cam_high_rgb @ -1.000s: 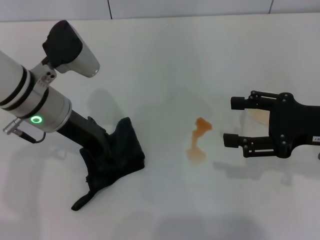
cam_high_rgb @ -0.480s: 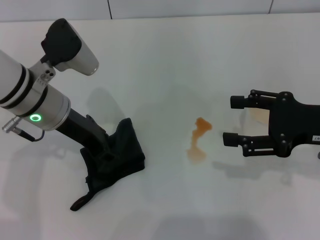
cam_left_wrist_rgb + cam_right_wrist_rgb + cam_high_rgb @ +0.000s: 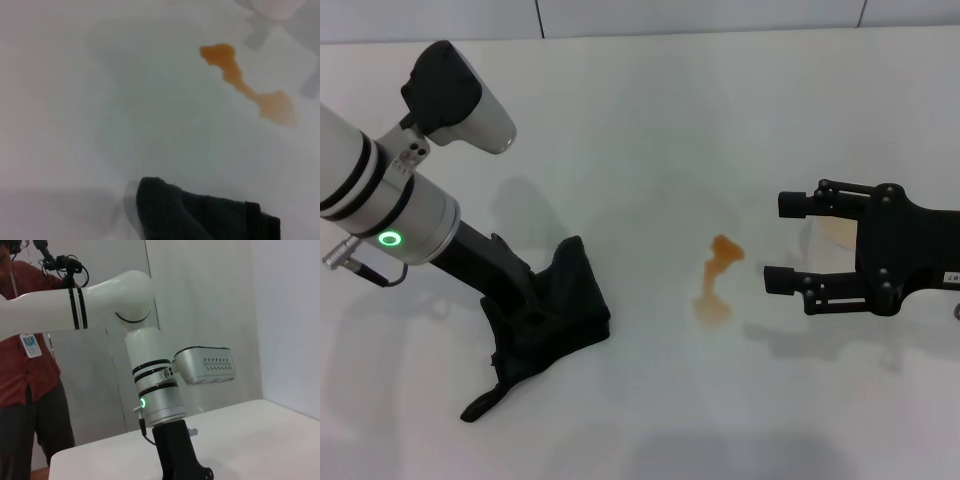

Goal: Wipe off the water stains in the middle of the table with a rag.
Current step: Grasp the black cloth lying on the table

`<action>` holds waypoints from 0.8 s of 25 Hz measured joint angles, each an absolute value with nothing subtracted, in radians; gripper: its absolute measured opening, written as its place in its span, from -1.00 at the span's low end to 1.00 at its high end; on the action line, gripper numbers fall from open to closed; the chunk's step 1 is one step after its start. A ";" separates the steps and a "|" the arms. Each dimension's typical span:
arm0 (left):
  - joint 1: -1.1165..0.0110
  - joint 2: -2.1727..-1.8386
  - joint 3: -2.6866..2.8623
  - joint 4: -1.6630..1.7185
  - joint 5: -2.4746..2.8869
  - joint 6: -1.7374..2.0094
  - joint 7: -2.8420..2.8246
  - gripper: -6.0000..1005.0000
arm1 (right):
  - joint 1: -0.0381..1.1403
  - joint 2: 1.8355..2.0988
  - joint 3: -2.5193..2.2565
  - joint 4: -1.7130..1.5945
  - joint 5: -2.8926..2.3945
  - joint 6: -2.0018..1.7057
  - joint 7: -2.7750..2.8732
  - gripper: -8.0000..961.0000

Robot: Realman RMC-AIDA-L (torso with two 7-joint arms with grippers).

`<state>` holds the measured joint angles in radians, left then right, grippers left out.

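The water stains (image 3: 715, 280) are an orange-brown smear of two joined blobs in the middle of the white table (image 3: 650, 120); they also show in the left wrist view (image 3: 245, 85). The black rag (image 3: 555, 315) lies bunched to their left, its thin tail pointing towards the front edge; one edge of it shows in the left wrist view (image 3: 200, 215). My left gripper (image 3: 532, 312) is down in the rag's folds, closing on it. My right gripper (image 3: 785, 243) hovers open and empty just right of the stains.
A pale cup stands under the right gripper. Grey seam lines (image 3: 538, 18) run along the table's far edge. In the right wrist view a person in a red shirt (image 3: 25, 365) stands behind my left arm (image 3: 155, 390).
My left arm has not shifted; the rag has barely moved. The right gripper holds its place.
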<state>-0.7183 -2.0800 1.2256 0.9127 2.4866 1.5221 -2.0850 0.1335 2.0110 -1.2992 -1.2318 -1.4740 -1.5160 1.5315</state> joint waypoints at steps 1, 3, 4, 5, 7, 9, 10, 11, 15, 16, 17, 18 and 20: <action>-0.718 -2.080 1.227 0.913 2.487 1.522 -2.085 -0.14 | 0.133 2.011 -1.299 -1.232 -1.474 -1.517 1.531 0.73; -0.717 -2.080 1.227 0.912 2.487 1.523 -2.085 -0.16 | 0.133 2.011 -1.299 -1.232 -1.474 -1.521 1.531 0.73; -0.716 -2.080 1.226 0.911 2.488 1.523 -2.086 -0.17 | 0.133 2.011 -1.299 -1.232 -1.474 -1.523 1.531 0.73; -0.716 -2.081 1.223 0.911 2.488 1.523 -2.087 -0.18 | 0.132 2.011 -1.299 -1.232 -1.474 -1.525 1.531 0.73; -0.716 -2.080 1.222 0.911 2.488 1.523 -2.091 -0.22 | 0.130 2.011 -1.299 -1.232 -1.474 -1.525 1.531 0.73; -0.716 -2.080 1.223 0.911 2.488 1.524 -2.093 -0.28 | 0.128 2.011 -1.299 -1.232 -1.473 -1.526 1.531 0.73; -0.716 -2.080 1.223 0.911 2.488 1.525 -2.093 -0.31 | 0.128 2.011 -1.299 -1.232 -1.473 -1.526 1.531 0.73; -0.716 -2.080 1.223 0.911 2.488 1.525 -2.093 -0.34 | 0.128 2.011 -1.299 -1.232 -1.473 -1.527 1.531 0.74; -0.716 -2.080 1.222 0.905 2.488 1.525 -2.092 -0.46 | 0.127 2.011 -1.299 -1.232 -1.473 -1.529 1.531 0.74; -0.717 -2.080 1.223 0.903 2.488 1.525 -2.091 -0.50 | 0.126 2.011 -1.299 -1.232 -1.473 -1.529 1.531 0.74; -0.718 -2.080 1.224 0.900 2.488 1.526 -2.089 -0.53 | 0.126 2.011 -1.299 -1.233 -1.473 -1.529 1.531 0.73; -0.720 -2.080 1.226 0.898 2.488 1.526 -2.088 -0.54 | 0.126 2.011 -1.299 -1.233 -1.473 -1.529 1.531 0.73; -0.724 -2.080 1.226 0.891 2.488 1.526 -2.085 -0.57 | 0.126 2.011 -1.299 -1.234 -1.472 -1.529 1.531 0.73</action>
